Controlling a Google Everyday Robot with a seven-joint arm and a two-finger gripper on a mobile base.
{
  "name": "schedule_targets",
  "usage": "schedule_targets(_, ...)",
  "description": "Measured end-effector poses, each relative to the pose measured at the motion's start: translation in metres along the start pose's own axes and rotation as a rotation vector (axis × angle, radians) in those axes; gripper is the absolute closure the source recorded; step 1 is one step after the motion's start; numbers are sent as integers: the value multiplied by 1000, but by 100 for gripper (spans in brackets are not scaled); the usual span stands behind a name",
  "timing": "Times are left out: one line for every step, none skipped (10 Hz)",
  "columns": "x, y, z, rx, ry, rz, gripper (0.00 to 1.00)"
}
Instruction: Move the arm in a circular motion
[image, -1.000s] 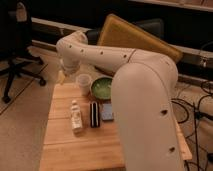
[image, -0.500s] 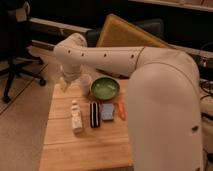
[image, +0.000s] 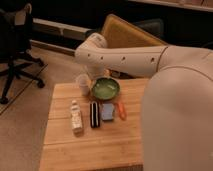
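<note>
The large cream-white tubular robot arm (image: 131, 58) reaches from the right foreground across to the far left end of the pale wooden plank table (image: 100, 150). Its wrist bends down there. The gripper (image: 91, 75) hangs just behind a small translucent white cup (image: 82, 84) and a round green bowl (image: 105, 89); whether the jaws are released or clenched I cannot tell.

The main risk, as I judge it, is height. A circle swept much lower could clip the cup, which looks light enough to topple, or nudge the bowl towards the row beside it. That row holds a white bottle lying on its side (image: 75, 116), a black oblong bar (image: 94, 114), a blue pad (image: 107, 111) and a small orange piece (image: 121, 110). The bulky elbow could also brush the tan board (image: 125, 32) behind.

The bottle carries a label, but no brand or writing on it can be read.
</note>
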Motion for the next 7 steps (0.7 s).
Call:
schedule_targets(-9, -21, 2, 37, -17, 30, 35)
schedule_targets(-18, -33, 3, 56, -34, 43, 35)
schedule_targets(-40, -39, 0, 75, -73, 37, 35)
schedule_targets(-57, -33, -2, 75, -102, 9, 35)
schedule_targets(-75, -23, -3, 67, -130, -23, 35)
schedule_targets(-97, 0, -2, 39, -160, -73, 35)
schedule_targets(-105, 18, 0, 13, -171, -108, 35)
